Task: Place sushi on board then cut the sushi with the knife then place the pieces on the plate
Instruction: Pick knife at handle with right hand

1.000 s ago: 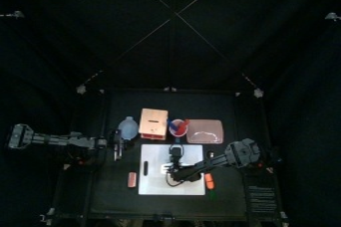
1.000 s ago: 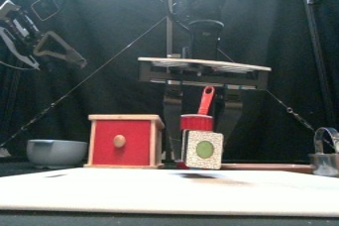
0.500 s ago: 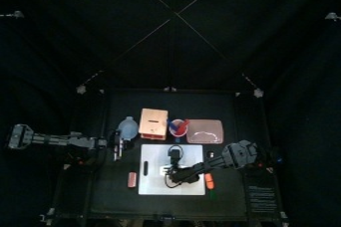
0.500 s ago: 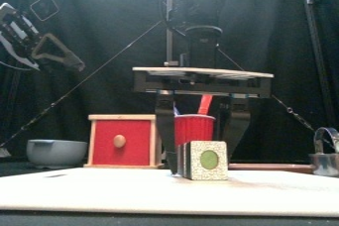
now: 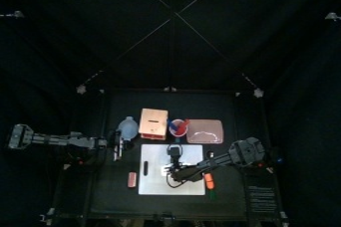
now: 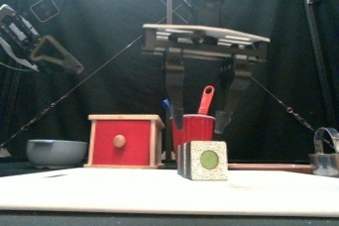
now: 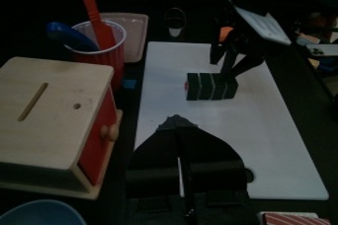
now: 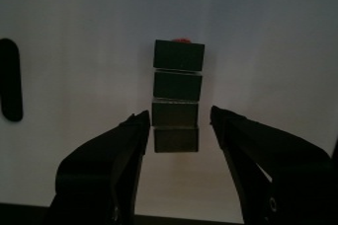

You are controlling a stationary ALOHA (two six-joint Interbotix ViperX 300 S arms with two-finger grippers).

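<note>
sushi roll (image 8: 177, 96): lies flat on the back half of the white cutting board (image 8: 79, 32), blocks in one row.
right gripper (image 8: 179, 113): held over the board, just above the roll's near end; jaws spread wide, nothing gripped.
left gripper (image 7: 183, 130): parked off the board's left edge; jaws drawn together, nothing held.
step: judged as roll placed, knife to be fetched next.
red cup (image 6: 197, 129): just behind the board's back edge; red knife (image 6: 207, 101) and blue knife (image 6: 169, 109) stand in it.
pink tray (image 5: 206, 129): behind the board's back right corner.
how: the right gripper is best lifted straight up before any sideways move, so the roll is not dragged. a knife handle is best taken high, clear of the cup rim. the cut is best lined up on a seam between blocks.
right wrist view and left wrist view: four blocks and their seams can be counted.
front view only: the roll's end face with its green centre is shown; the jaw tips appear clear of the roll's top.
top view and left wrist view: the tray is seen.
</note>
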